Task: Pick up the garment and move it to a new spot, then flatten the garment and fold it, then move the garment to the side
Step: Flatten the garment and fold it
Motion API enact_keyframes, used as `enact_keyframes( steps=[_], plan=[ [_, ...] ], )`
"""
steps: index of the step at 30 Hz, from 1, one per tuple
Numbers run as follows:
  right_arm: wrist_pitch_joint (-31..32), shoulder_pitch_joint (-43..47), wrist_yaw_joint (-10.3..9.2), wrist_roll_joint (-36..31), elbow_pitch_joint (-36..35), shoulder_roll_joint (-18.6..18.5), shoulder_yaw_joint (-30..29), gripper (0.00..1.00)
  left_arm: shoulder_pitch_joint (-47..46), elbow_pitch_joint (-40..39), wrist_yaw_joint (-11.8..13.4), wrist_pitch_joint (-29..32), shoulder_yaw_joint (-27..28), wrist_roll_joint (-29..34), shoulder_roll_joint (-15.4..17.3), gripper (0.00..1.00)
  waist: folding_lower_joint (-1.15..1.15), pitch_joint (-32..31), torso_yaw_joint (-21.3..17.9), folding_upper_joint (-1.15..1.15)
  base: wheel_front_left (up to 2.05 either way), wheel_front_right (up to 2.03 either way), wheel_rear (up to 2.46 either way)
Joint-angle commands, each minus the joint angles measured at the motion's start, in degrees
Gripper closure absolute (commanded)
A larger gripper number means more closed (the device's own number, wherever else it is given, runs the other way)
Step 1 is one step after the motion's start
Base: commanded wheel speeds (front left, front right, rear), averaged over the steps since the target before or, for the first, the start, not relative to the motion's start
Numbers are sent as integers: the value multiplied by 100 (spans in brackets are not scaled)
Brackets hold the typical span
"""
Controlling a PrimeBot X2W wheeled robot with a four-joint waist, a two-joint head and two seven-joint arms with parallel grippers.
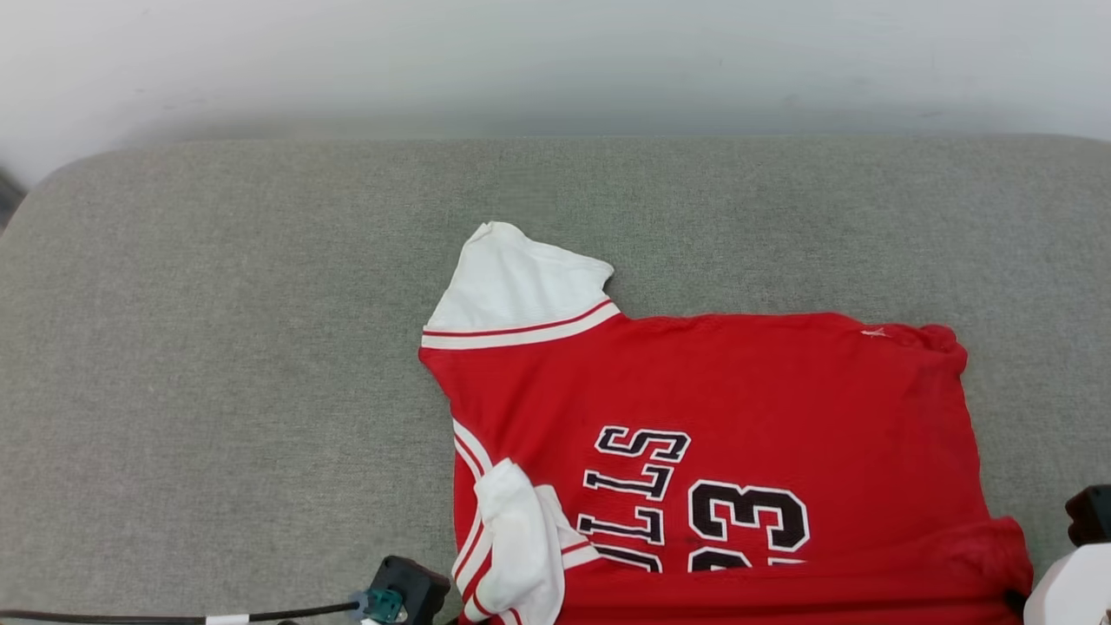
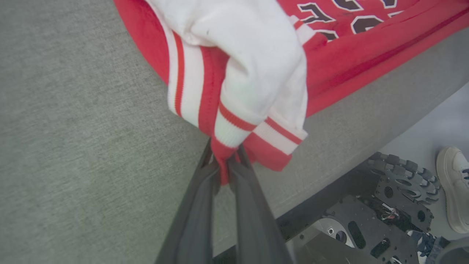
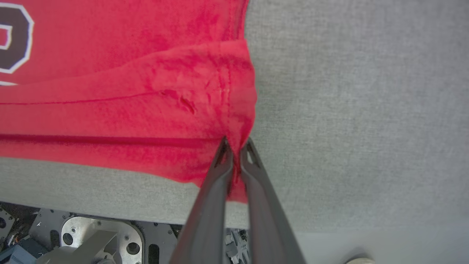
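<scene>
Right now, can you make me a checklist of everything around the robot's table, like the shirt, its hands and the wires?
Surface: grey fabric pad; the shirt lies on its near right part.
Job's things: red jersey, number 23 facing up, far white sleeve spread out, near sleeve bunched up.
Clutter: nothing seen.
Grippers: left gripper shut on the jersey's striped edge by the bunched sleeve; right gripper shut on the jersey's red hem corner.
Cables: one black cable with a white tag, along the pad's near edge by the left arm.
Surroundings: pale background beyond the pad; the robot's wheeled base below the pad's edge; a person's white shoe on the floor.
</scene>
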Motion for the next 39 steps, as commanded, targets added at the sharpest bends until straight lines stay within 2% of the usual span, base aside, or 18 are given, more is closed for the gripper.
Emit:
enact_keyframes(
  steps=[1,4,5,7,8,9,10,16,21,24,27,30,31,36,39],
  plan=[
    [14,70,-12,-47,-31,-1,-66,100,48,32,52,-15,7,-28,22,100,1,11,3,0,0,0,0],
    [38,131,-11,-103,-61,62,-28,100,82,165,1,-45,-53,-6,-91,100,1,31,-3,0,0,0,0],
    [42,126,-11,-112,-51,84,-10,100,81,233,-26,-45,-73,4,-125,90,1,42,-5,0,0,0,0],
    [53,97,-11,-127,-19,113,19,100,63,363,-75,-79,-90,14,-201,52,1,55,-9,0,0,0,0],
    [54,76,-11,-136,1,122,29,100,53,407,-99,-100,-96,10,-237,18,1,55,-10,0,0,0,0],
    [31,41,-11,-128,17,134,39,77,42,457,-115,-120,-94,10,-274,0,1,52,-11,0,0,0,0],
    [-7,9,-11,-135,32,131,60,0,37,506,-136,-164,-74,6,-306,0,1,45,-9,0,0,0,0],
    [-220,-125,-9,-116,43,76,94,0,13,670,-160,-398,11,45,-326,0,1,-102,-2,0,0,0,0],
    [-647,-287,-9,71,-267,24,67,0,-15,485,-246,-954,317,19,-345,0,1,-322,10,0,0,0,0],
    [-1091,-385,-9,169,-484,-48,87,0,-13,522,-189,-1392,543,109,-251,0,1,-428,1,0,0,0,0],
    [-1701,-487,-9,182,-641,-19,78,0,1,490,-108,-1999,885,148,-292,0,1,-495,-9,0,0,0,0],
    [-2358,-543,-9,266,-734,126,82,0,-45,415,-200,-2336,1229,405,-300,0,1,-520,-13,0,0,0,0],
    [-2618,-565,-9,294,-770,171,69,0,-94,356,-269,-2386,1371,609,-329,0,1,-518,-14,0,0,0,0],
    [-3769,-487,-9,187,-801,395,52,0,462,-38,-413,-2401,2727,1523,-928,0,1,-454,-13,0,0,0,0],
    [-4340,-523,-9,106,-835,564,10,0,710,-90,-783,-2404,3237,1979,-1161,0,1,-387,-46,0,0,0,0]
  ],
)
